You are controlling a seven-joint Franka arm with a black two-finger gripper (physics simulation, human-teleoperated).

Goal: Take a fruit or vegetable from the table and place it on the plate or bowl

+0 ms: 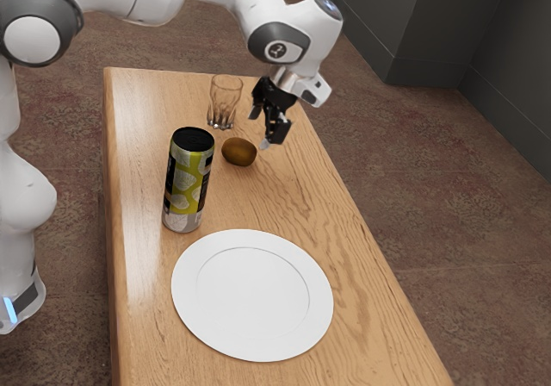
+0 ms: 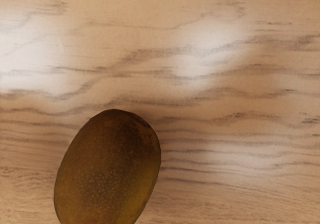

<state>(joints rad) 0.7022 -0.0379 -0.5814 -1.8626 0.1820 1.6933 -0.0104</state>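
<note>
One fruit is ours to take: the kiwi (image 1: 239, 152) (image 2: 109, 168), lying on its side on the wooden table (image 1: 327, 205). Our gripper (image 1: 269, 138) hangs just beside the kiwi, on its side toward the exterior view's right and a little above it, not touching it. The hand is open. The can (image 1: 188, 179) stands near the kiwi toward the exterior view's left, the glass (image 1: 225, 102) is just beyond the kiwi, and the white plate (image 1: 251, 293) lies well apart from it on the near side.

We judge the step in hand to be the approach for the grasp, with the task barely begun. The wrist view shows the kiwi off the hand's centre line, so we should first shift across until it sits squarely beneath us, and only then descend. The kiwi is oval and smooth, likely to roll or slip out. We would close across its narrow waist, low enough to catch the widest part, and slowly. With the can and glass so near the kiwi, the descent should be straight down, with no sideways sweep toward them.
</note>
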